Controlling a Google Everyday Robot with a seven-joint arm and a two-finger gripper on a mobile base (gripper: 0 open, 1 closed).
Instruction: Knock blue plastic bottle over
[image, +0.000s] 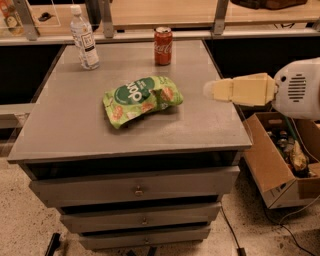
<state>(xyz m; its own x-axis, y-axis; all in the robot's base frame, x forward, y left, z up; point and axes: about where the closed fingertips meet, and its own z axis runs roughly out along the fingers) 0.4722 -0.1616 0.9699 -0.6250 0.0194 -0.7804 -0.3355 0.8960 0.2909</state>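
Observation:
The blue plastic bottle is a small clear bottle with a white cap and a white label. It stands upright at the far left corner of the grey cabinet top. My gripper is cream-coloured and reaches in from the right, above the right edge of the top. It points left and is far from the bottle, with the green snack bag between them. It touches nothing.
A red cola can stands upright at the far middle of the top. A green snack bag lies in the middle. An open cardboard box with clutter sits on the floor at the right. A shelf rail runs behind the cabinet.

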